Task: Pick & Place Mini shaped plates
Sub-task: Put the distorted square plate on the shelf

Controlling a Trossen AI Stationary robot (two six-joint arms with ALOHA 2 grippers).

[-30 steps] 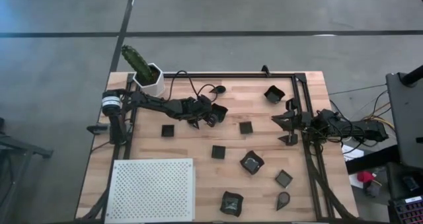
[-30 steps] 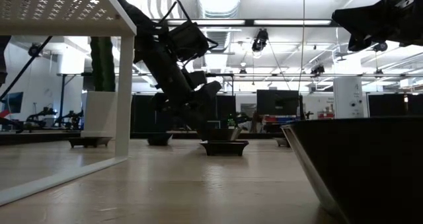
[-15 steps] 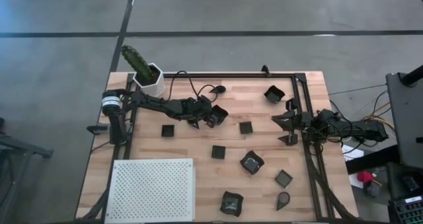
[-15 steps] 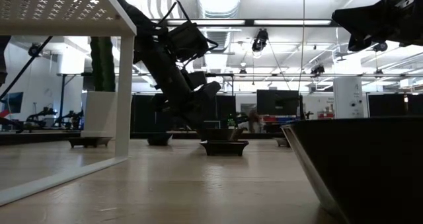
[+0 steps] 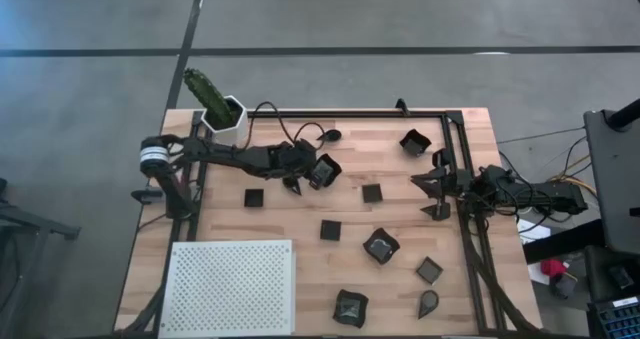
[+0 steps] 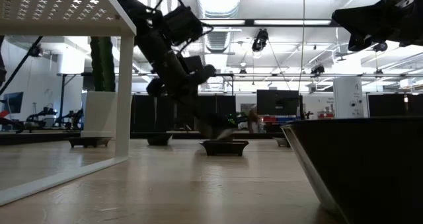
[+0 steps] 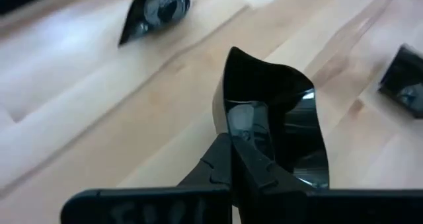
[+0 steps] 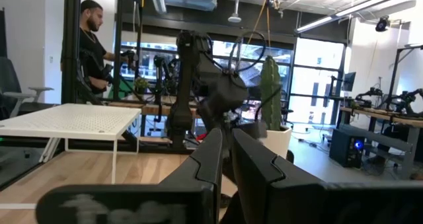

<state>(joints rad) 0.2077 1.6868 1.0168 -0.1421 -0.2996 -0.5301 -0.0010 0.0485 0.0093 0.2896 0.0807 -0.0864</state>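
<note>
Held plate: wavy-edged dark plate [image 7: 274,112], tilted and lifted off the worktop [image 5: 300,219], at its far middle, near the cactus pot [image 5: 228,121].
Left gripper [image 5: 305,173]: fingers [image 7: 261,166] pinched together on that plate's rim.
Nearest neighbours: teardrop plate [image 5: 330,135] just beyond; square plate [image 5: 254,197] nearer the white perforated board [image 5: 228,287].
Other plates: scattered over the worktop's right half, among them a square one [image 5: 372,193] and a wavy one [image 5: 381,246].
Right gripper [image 5: 433,192]: at the right edge, fingers nearly together, nothing between them.
</note>
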